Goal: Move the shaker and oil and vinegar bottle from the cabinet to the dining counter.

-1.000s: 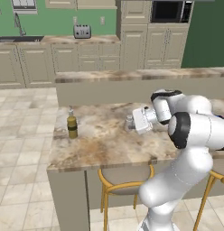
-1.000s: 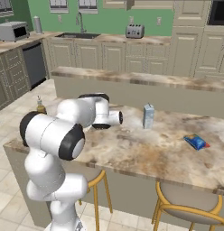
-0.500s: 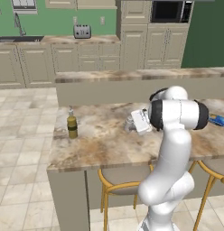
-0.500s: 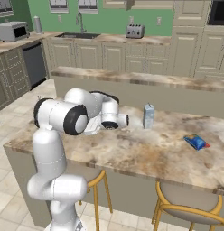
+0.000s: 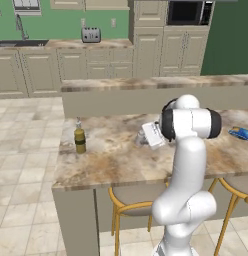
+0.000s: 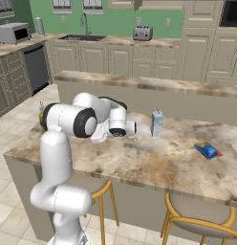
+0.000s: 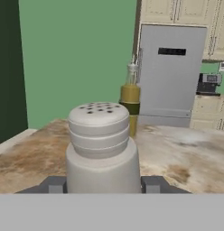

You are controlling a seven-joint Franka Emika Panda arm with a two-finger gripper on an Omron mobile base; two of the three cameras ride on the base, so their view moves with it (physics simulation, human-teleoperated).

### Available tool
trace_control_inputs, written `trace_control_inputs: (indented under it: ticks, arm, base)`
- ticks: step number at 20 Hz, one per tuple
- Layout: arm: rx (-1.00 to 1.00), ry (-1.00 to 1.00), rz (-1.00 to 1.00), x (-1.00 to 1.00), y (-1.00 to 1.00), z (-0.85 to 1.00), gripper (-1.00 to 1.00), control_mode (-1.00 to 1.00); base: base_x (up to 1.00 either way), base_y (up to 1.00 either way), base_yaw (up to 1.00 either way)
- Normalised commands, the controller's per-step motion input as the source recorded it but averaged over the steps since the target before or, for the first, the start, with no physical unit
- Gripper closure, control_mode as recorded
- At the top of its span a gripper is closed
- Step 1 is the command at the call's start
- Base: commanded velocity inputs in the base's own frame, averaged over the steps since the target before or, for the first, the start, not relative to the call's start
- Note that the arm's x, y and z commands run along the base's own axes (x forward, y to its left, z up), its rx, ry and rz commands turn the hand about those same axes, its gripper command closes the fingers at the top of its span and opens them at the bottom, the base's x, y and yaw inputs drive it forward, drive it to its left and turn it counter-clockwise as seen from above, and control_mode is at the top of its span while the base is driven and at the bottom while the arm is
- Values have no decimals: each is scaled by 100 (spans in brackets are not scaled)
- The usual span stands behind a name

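A: Two task items, both referenced to the dining counter (image 5: 126, 165)?
B: Yes. Oil and vinegar bottle (image 5: 79, 139): upright near its end. Shaker (image 7: 101, 149): over its top, clamped between the gripper (image 7: 103, 184) fingertips (image 7: 55, 184).

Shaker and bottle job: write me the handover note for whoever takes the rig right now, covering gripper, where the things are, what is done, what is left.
Gripper: shut on the shaker, one finger on each side of its body; the hand is over the dining counter, close above the stone top.
Oil and vinegar bottle: standing upright on the dining counter near its left end, apart from the shaker.
Done: bottle delivered; shaker brought to the counter.
Left: whether the shaker's base is down cannot be told. Set it down, open the fingers and pull the hand back without tipping it.
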Motion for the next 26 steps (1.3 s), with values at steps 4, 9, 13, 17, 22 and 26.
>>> trace_control_inputs:
  ticks: [4, 9, 13, 17, 22, 26]
  arm:
    - [0, 0, 0, 15, 26, -21, 100, -100]
    - [0, 0, 0, 16, 24, -27, 100, -100]
    - [-2, 0, 0, 16, 16, -30, 100, -100]
    - [-3, -1, 0, 15, 12, -31, 100, -100]
    - [-6, -4, 0, 12, 10, -38, 100, -100]
    - [-2, -2, 0, 9, 13, -26, 100, -100]
  base:
    - [0, 0, 0]
    - [0, 0, 0]
    - [0, 0, 0]
    - [0, 0, 0]
    - [0, 0, 0]
    - [0, 0, 0]
